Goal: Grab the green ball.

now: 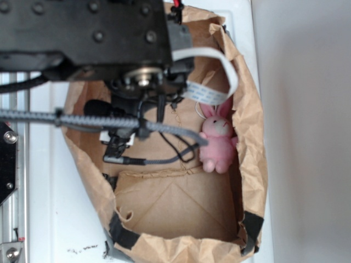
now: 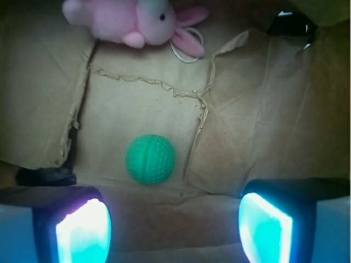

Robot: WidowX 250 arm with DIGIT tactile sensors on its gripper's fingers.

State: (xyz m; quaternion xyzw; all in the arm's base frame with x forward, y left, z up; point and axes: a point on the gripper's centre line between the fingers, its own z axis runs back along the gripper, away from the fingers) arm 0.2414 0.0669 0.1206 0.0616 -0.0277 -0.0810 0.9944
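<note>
No legible text or markings.

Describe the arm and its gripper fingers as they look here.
The arm is black metal with round bolt heads, a white flat ribbon cable and a grey braided cable. The gripper has dark fingers whose inner pads glow cyan.

Green ball (image 2: pixel 151 159): small, round, mint-green, with dimpled surface like a golf ball and a faint seam running top to bottom. Whole and clean, resting free on the brown paper floor, just beside a torn paper fold on its right. Lies low in the centre of the wrist view. Not visible in the exterior view.
</note>
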